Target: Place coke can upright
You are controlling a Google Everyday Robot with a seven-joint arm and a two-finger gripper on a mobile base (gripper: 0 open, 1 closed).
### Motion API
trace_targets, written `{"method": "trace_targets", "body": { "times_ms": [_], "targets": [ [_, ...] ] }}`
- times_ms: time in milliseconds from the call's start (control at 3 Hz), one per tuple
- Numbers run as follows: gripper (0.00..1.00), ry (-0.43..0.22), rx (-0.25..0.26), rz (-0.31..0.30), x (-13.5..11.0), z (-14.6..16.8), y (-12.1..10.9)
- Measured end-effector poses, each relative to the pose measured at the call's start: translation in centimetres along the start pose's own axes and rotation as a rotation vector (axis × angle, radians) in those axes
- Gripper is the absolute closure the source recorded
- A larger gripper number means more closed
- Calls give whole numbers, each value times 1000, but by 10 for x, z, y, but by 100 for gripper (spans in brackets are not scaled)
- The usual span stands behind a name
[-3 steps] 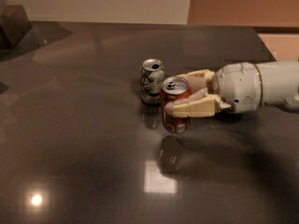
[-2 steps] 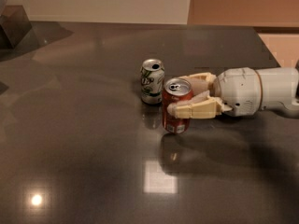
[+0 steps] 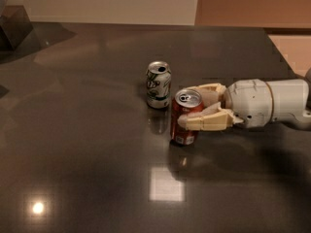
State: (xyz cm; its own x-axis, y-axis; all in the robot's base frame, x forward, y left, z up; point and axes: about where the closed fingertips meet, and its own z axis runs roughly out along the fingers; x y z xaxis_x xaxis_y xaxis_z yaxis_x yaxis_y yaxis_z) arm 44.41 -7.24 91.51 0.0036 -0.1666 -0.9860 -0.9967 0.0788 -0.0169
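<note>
- Coke can (image 3: 184,104): upright on dark bench (image 3: 73,154), just right of frame centre, silver top facing up.
- Claw (image 3: 189,107): reaching in level from right edge, opening around coke can. Near tan finger (image 3: 206,121) across can front at mid-height; far finger behind upper part.
- White wrist housing (image 3: 262,103): right of frame, behind claw.
- White-silver can with green-black markings (image 3: 158,84): upright, up-left of coke can, narrow gap between.
- Glare patches on bench: lower centre, lower left.
</note>
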Motion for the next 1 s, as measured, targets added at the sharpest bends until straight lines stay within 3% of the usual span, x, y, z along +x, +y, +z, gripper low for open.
{"method": "trace_targets", "body": {
  "times_ms": [1000],
  "targets": [
    [13,10,-38,2,12,2,3]
  ]
}}
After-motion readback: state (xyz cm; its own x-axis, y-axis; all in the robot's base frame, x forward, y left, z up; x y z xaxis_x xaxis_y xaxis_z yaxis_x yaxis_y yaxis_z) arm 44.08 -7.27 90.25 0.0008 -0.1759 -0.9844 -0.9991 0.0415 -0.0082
